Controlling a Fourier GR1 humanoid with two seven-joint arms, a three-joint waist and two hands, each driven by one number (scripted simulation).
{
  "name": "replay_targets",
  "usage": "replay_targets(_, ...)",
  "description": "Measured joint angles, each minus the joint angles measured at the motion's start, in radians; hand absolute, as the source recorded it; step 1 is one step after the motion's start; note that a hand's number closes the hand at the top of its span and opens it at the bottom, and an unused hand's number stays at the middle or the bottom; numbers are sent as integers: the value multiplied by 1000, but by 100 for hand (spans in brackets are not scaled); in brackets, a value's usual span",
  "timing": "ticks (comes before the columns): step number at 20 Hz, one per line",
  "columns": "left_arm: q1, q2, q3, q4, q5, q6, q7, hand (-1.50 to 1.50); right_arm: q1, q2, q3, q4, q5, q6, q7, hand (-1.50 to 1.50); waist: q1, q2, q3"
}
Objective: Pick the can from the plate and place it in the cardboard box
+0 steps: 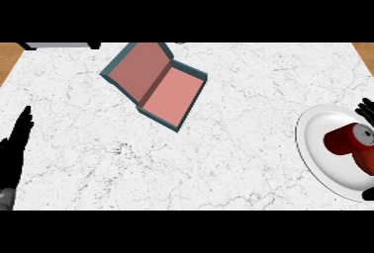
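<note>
A: Where was the can (349, 140)?
B: Upright on the plate (314, 148), at the counter's right edge.
A: Right hand (365, 111)?
B: Just beside the can, mostly cut off. Couldn't tell its grip.
A: Left hand (16, 141)?
B: Resting open at the left edge, well apart. Cardboard box (157, 81) lay open.

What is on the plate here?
A red can stands on the white plate, the right robot hand beside it. The plate's surface beneath the can is hidden.
</note>
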Motion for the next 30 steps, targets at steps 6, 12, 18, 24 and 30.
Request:
replay_targets(6, -41, 0, -22, 20, -32, -10, 23, 0, -39, -98, -31, 185, 93, -30, -188, -150, 27, 2, -1)
replay_targets(12, -81, -11, -35, 34, -48, -22, 46, 0, -103, -232, 57, 255, 301, -113, -269, -150, 49, 2, -3)
replay_targets(18, -110, -15, -33, 49, -62, -36, 60, 0, -196, -301, 194, 308, 491, -146, -292, -150, 57, 0, -6)
replay_targets(24, -117, -27, -27, 52, -83, -37, 73, 0, -339, -259, 319, 380, 641, -143, -270, -150, 55, -3, -7)
replay_targets(30, -117, -44, -7, 49, -107, -43, 90, 0, -438, -185, 375, 497, 755, -165, -276, -150, 40, -7, -8)
